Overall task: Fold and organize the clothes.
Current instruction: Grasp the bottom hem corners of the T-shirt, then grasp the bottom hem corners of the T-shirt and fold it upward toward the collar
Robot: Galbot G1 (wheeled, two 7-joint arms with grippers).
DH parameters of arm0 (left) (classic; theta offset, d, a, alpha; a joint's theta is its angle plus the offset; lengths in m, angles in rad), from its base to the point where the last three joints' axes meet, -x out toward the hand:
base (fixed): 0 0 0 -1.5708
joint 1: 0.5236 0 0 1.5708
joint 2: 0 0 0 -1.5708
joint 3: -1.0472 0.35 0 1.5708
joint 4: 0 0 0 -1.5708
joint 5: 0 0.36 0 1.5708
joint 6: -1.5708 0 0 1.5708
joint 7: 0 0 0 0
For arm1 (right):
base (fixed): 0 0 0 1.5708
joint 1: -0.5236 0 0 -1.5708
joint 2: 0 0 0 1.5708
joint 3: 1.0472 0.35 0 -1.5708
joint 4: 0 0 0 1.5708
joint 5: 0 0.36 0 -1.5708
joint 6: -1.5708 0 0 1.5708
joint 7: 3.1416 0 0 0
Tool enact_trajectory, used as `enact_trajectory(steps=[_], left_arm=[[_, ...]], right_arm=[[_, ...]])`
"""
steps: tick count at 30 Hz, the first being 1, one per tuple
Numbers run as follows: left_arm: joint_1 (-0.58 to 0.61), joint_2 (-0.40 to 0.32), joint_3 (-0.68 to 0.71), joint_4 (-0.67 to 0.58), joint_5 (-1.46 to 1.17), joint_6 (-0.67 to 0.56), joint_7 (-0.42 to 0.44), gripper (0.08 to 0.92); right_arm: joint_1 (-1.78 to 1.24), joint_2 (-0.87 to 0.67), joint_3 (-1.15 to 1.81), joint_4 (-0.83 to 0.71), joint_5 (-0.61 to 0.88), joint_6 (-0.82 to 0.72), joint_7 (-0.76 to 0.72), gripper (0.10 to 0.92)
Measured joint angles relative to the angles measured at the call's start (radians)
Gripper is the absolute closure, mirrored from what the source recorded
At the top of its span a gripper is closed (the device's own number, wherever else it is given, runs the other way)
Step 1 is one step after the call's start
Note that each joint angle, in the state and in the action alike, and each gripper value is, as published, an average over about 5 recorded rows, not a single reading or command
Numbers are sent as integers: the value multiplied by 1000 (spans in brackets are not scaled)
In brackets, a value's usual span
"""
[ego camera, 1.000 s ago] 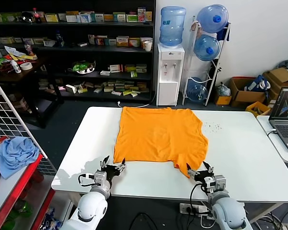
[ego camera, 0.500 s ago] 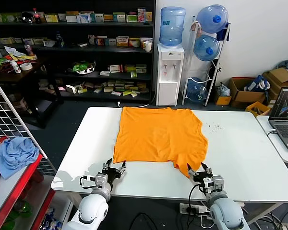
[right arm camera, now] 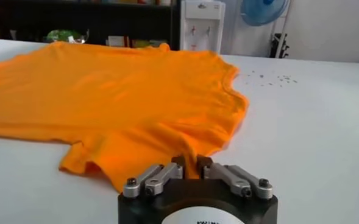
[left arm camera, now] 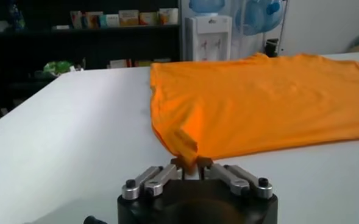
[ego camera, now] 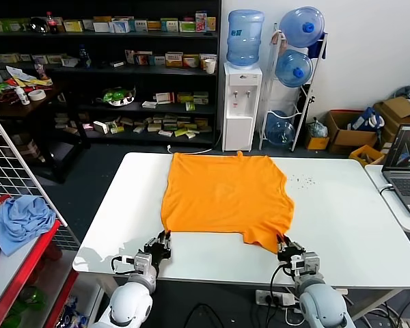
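Note:
The orange T-shirt (ego camera: 225, 195) lies flat on the white table (ego camera: 342, 205), plain side up; no lettering shows. My left gripper (ego camera: 165, 237) is shut on the shirt's near left corner, which shows pinched between the fingers in the left wrist view (left arm camera: 190, 163). My right gripper (ego camera: 284, 243) is shut on the near right corner by the sleeve, and the right wrist view (right arm camera: 190, 162) shows cloth (right arm camera: 124, 97) held between the fingers. Both grippers sit low at the table's near edge.
A laptop (ego camera: 406, 167) sits on a side table at the right. A light blue cloth (ego camera: 20, 219) lies on a red rack at the left. Shelves (ego camera: 109, 68), a water dispenser (ego camera: 240, 102) and spare bottles stand behind the table.
Both grippers were open just short of the shirt's near edge. They have moved forward and closed on the two near corners. The near hem has drawn in slightly.

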Motion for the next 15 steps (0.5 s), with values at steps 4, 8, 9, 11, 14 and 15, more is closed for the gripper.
enact_trajectory(steps=[4,8,9,11,14,15], left_arm=[[12,10,2,-19,0,1,-7,898],[27,25,6,-46,0,5,-15,908],[32,29,7,-55,0,6,-18,908],[44,39,8,-76,1,7,-23,908],[66,57,7,-111,6,7,-27,908],[75,62,6,-124,9,6,-28,908]], right_arm=[[-23,-12,1,37,-9,-16,3,901],[-59,-27,9,90,-20,-31,3,901],[-71,-32,12,106,-24,-33,3,901],[-97,-43,19,137,-31,-37,1,901],[-143,-58,31,186,-41,-40,0,901],[-159,-63,35,202,-44,-40,0,901]])
